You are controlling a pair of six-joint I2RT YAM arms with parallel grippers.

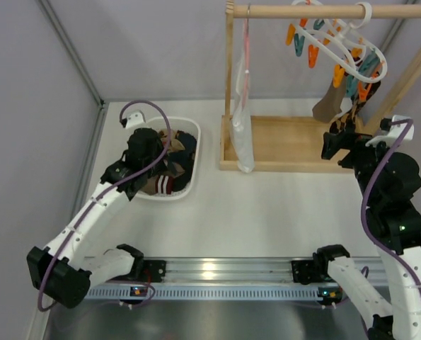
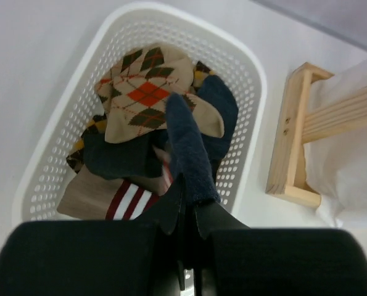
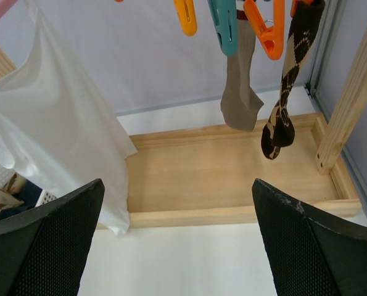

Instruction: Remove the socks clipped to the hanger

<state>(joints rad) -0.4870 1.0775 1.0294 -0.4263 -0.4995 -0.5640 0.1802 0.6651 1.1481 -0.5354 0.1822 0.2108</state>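
Where the socks are: we count two on the hanger (image 1: 352,53), a taupe sock (image 3: 240,92) and a brown argyle sock (image 3: 289,86), both dangling from its clips; the others lie piled in the basket (image 2: 252,68).
Hanger: hooked over the rack's top rail (image 1: 309,10) on our right side, with orange clips (image 3: 266,28) and teal clips (image 3: 224,24) hanging from its white ring.
Basket: on the tabletop (image 1: 267,212), left of the rack; in it we see a tan argyle sock (image 2: 149,92) on top, a striped-cuff sock (image 2: 118,197) at the near edge, and dark navy fabric between them.
Left fingers (image 2: 211,225): together above the basket, pinched on the end of a navy sock (image 2: 189,154), which hangs from the tips over the pile.
Right fingers (image 3: 53,240): spread wide and holding nothing, well above the rack's wooden base (image 3: 220,166) and in front of the two hanging socks (touching neither).
Bag (image 3: 53,135): white, hanging at the rack's left end, between the basket and the two hung socks.
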